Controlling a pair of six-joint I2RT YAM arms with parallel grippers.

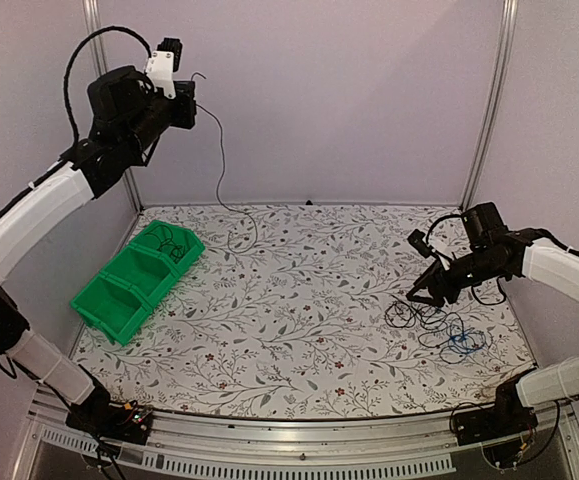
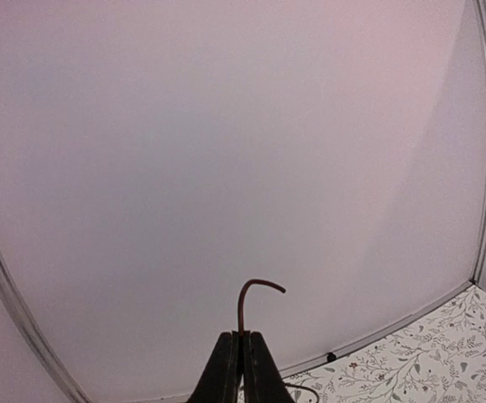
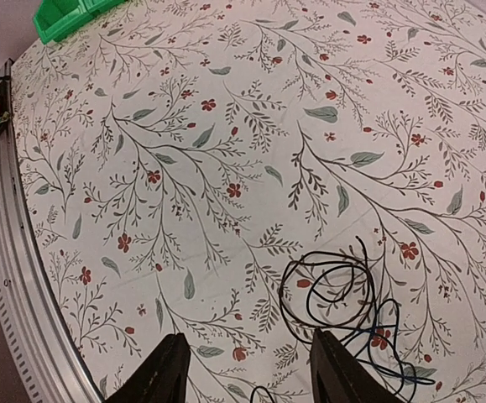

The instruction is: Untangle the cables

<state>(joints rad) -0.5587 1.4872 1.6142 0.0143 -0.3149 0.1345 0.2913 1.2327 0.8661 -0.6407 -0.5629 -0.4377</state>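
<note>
Cables [image 1: 434,318] only partly sorted: one brown cable [image 1: 221,150] pinched high by closed left fingers [image 2: 223,374], some in green bin [image 1: 119,300], black-and-blue tangle [image 3: 335,294] on surface [image 1: 299,300] by spread right fingers [image 3: 171,374].

No lettering, label, brand or number can be read. The tablecloth [image 1: 309,320] bears only a leaf-and-flower print.

The top camera sits above and behind me, looking down over the whole table [image 1: 299,300]. My left wrist camera, held high, faces the back wall [image 2: 226,151]. My right wrist camera looks down close; it and the top camera share some cables [image 3: 343,290] and the green bin [image 3: 62,23].
</note>
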